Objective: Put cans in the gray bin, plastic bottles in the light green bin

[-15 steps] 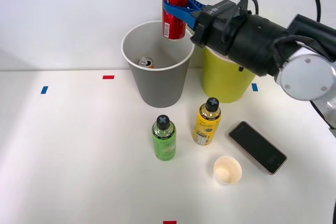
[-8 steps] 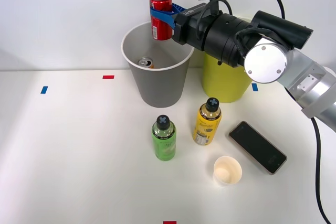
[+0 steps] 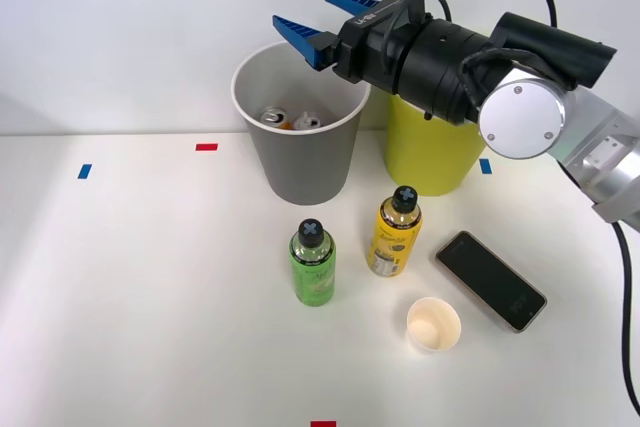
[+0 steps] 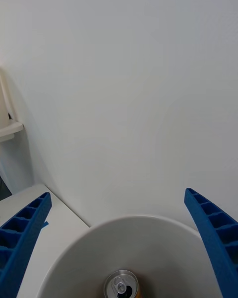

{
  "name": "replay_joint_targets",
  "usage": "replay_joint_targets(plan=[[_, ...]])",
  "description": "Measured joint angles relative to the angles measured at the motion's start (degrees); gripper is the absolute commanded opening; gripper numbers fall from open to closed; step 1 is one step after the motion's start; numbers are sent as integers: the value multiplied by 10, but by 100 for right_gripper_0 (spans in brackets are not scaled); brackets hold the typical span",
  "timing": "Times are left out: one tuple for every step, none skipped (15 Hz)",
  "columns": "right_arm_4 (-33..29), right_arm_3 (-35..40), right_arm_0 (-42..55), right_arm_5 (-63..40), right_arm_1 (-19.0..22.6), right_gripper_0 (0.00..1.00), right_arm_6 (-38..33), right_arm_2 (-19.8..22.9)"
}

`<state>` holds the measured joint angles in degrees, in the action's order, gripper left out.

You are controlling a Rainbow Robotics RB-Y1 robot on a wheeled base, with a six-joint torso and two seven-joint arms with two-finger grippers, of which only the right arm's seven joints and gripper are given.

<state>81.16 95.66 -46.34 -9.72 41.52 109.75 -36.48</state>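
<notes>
My tool hangs spread and empty above the gray bin, where both cans lie. Next: descend to the green bottle before that bin, destined for the light green bin.

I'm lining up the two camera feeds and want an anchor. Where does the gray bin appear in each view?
Front view: the gray bin stands upper middle, left of the light green bin, under the open right hand.
Right wrist view: the bin's white rim arcs between the hand's blue fingers.
Shared landmark: a silver can top inside the bin, seen in both views.
</notes>
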Motion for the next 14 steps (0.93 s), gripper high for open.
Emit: replay_joint_targets(plan=[[0, 13, 3, 0, 12, 100, -1, 0], [0, 26, 8, 3, 27, 100, -1, 0], [0, 37, 14, 11, 38, 100, -2, 0], [0, 49, 26, 37, 46, 100, -2, 0], [0, 63, 47, 81, 52, 100, -2, 0], [0, 79, 76, 128, 59, 100, -1, 0], [0, 102, 111, 165, 69, 100, 0, 0], [1, 132, 145, 200, 85, 100, 0, 2], [1, 158, 179, 227, 102, 100, 0, 7], [-2, 185, 216, 242, 119, 100, 1, 20], [-8, 213, 263, 248, 135, 100, 1, 45], [-17, 242, 314, 251, 148, 100, 1, 79], [-31, 264, 366, 253, 154, 100, 2, 112], [-54, 279, 424, 254, 155, 100, 2, 144]])
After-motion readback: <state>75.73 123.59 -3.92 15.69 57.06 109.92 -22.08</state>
